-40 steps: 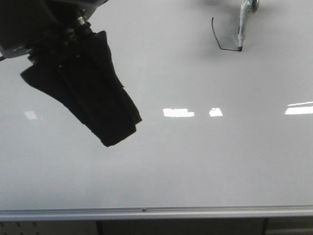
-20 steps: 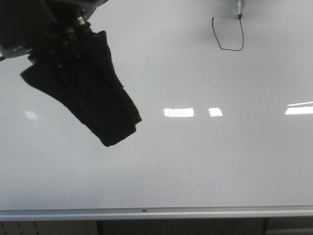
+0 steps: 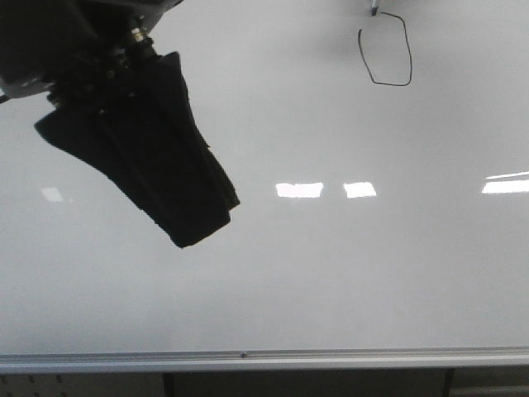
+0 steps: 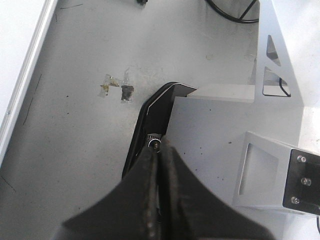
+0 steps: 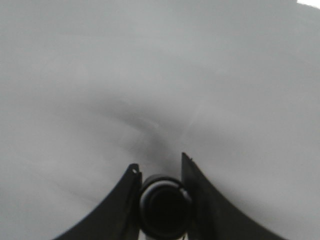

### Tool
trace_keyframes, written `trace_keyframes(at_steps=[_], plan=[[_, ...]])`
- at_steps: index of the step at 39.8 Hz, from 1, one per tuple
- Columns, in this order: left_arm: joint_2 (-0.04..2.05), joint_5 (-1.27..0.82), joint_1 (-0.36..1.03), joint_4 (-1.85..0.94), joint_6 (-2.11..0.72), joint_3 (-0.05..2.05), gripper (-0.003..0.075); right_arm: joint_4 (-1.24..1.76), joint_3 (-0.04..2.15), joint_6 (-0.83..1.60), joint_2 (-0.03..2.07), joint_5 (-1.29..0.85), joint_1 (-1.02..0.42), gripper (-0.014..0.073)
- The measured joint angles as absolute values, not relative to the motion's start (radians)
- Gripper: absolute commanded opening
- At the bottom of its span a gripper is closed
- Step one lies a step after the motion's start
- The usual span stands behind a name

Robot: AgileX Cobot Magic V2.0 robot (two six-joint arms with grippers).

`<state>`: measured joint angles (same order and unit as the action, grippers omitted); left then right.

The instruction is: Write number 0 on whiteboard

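The whiteboard (image 3: 331, 273) fills the front view, glossy pale grey. Near its top right is the number 0 (image 3: 411, 59), a thin black angular outline. A marker tip (image 3: 374, 8) touches the board at the outline's upper left, at the frame's top edge. In the right wrist view my right gripper (image 5: 159, 167) is shut on the marker (image 5: 164, 205), whose round dark end faces the camera. My left gripper (image 3: 202, 227) hangs dark over the board's left part, far from the drawing. Its fingers (image 4: 159, 145) are shut with nothing between them.
A silver rail (image 3: 248, 358) runs along the board's bottom edge. Bright rectangular reflections (image 3: 299, 189) lie across the board's middle and right (image 3: 506, 184). The left wrist view shows a grey floor with tape scraps (image 4: 115, 89) and a white metal bracket (image 4: 260, 170).
The marker tip went up the right side of the outline, then left across its top, adding those strokes. The left gripper has not moved.
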<state>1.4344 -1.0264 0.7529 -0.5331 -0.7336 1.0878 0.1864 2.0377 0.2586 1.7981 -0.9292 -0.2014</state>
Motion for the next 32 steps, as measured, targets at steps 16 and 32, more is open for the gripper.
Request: trace_keyframes(at_steps=[16, 32], plan=[[1.434, -1.026, 0.753, -0.533, -0.734, 1.088, -0.002, 0.21, 2.068, 0.259, 1.844, -1.075, -0.251, -0.0061], [1.434, -1.005, 0.753, -0.535, -0.734, 1.088, 0.0013, 0.411, 2.211, 0.299, 1.744, -1.264, -0.251, -0.0061]])
